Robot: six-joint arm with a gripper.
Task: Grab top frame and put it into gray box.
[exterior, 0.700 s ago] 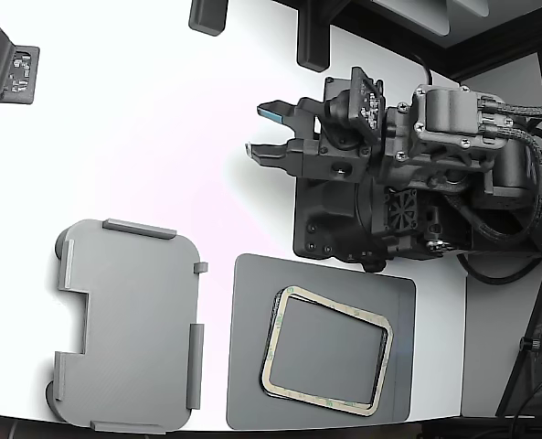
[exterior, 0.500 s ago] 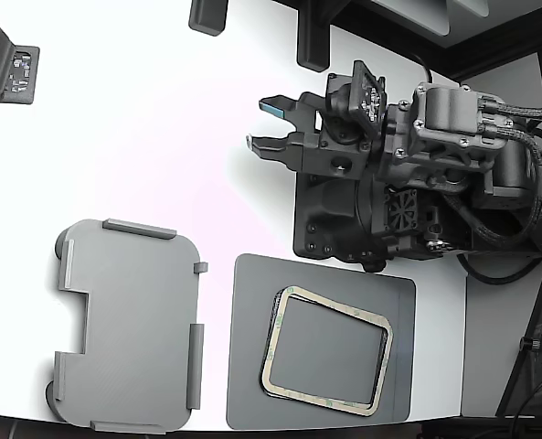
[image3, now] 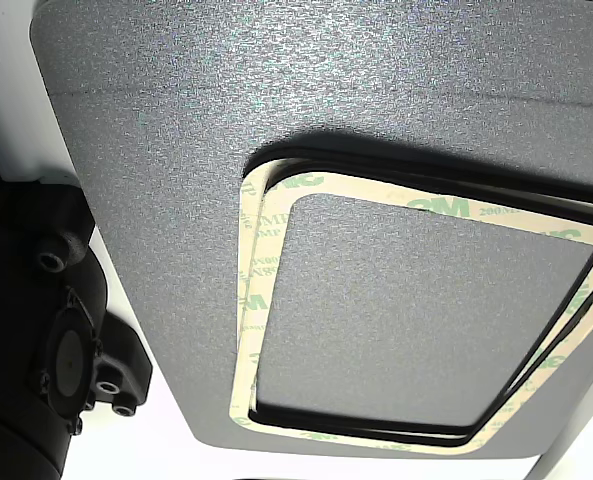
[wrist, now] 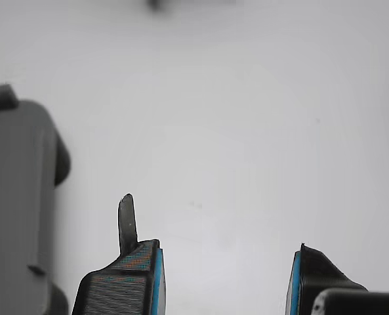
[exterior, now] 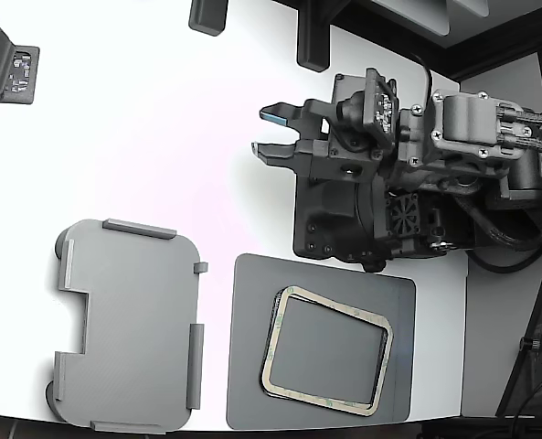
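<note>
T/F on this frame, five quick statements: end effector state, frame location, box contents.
1. The end effector is open and holds nothing. True.
2. The top frame lies inside the gray box. False: it lies on the dark mat, atop other frames.
3. The gray box has nothing in it. True.
4. The end effector is touching the top frame. False: it is over bare white table, apart from the frame.
5. The gray box is at the exterior view's right of the mat. False: left.
</note>
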